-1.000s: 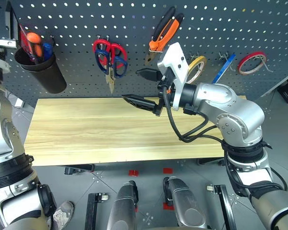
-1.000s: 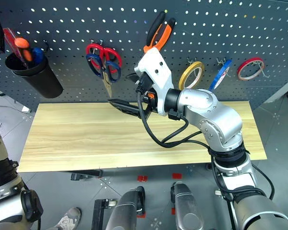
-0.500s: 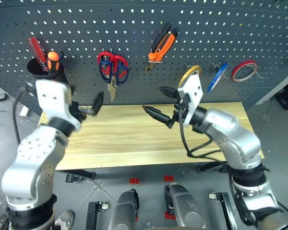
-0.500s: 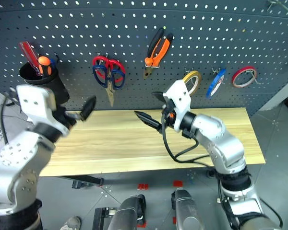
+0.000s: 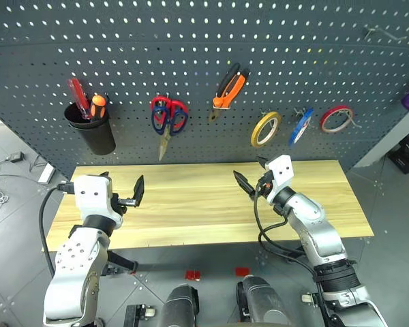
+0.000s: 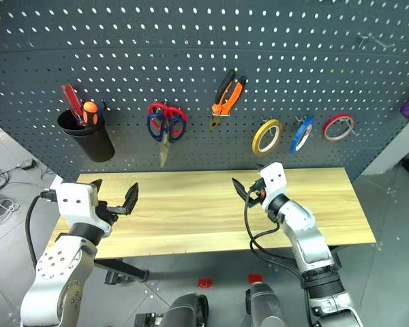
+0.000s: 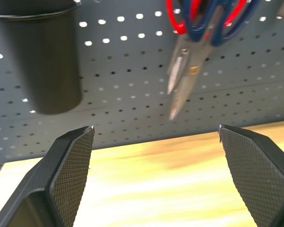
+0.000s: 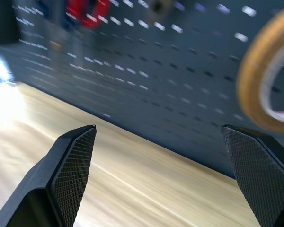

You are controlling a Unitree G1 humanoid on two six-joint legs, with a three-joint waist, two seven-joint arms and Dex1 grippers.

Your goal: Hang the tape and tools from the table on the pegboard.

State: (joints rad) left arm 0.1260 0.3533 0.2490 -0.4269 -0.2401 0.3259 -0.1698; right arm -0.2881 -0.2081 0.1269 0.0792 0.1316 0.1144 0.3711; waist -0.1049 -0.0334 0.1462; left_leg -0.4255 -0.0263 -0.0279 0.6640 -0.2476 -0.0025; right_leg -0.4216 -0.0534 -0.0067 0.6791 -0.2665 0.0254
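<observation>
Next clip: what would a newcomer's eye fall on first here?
The large dark grey pegboard, already stocked: black cup at left, red and blue-handled scissors on one hook, orange-and-black pliers, then yellow tape ring, blue tape ring and red tape ring. Below, the left pincer and right pincer hang open over the light wooden table.

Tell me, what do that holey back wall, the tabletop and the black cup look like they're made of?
The pegboard looks like dark grey painted metal, matte with even punched holes, though it could be plastic. The table shows light wood grain, likely laminate or varnished wood. The black cup looks like smooth plastic.
</observation>
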